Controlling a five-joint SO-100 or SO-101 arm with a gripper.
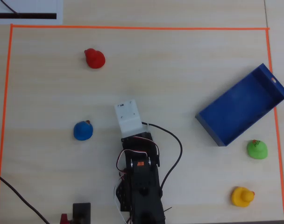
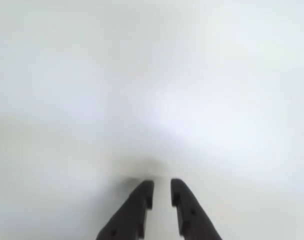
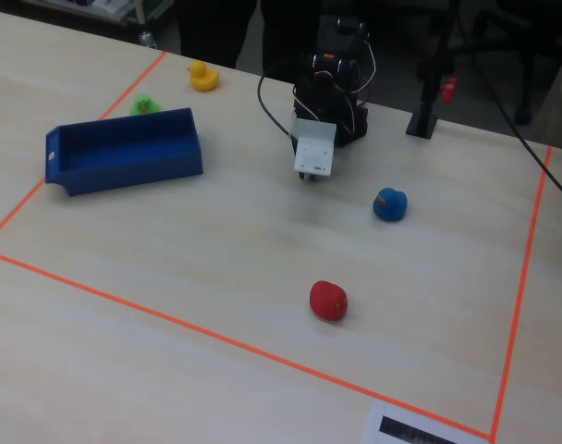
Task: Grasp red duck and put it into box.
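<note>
The red duck (image 1: 94,59) sits alone on the pale wood table at the far left in the overhead view, and near the front in the fixed view (image 3: 328,301). The blue box (image 1: 240,108) lies slanted at the right, empty; in the fixed view (image 3: 124,153) it is at the left. The arm is folded near its base, with a white wrist housing (image 1: 128,116) pointing toward the table's middle, well short of the duck. In the wrist view my gripper (image 2: 162,186) shows two dark fingers a narrow gap apart, with nothing between them and only blurred table ahead.
A blue duck (image 1: 82,130) sits left of the arm. A green duck (image 1: 257,149) and a yellow duck (image 1: 242,196) sit below the box at the right. Orange tape (image 1: 132,28) frames the work area. A black stand (image 3: 421,120) and cables are beside the arm's base.
</note>
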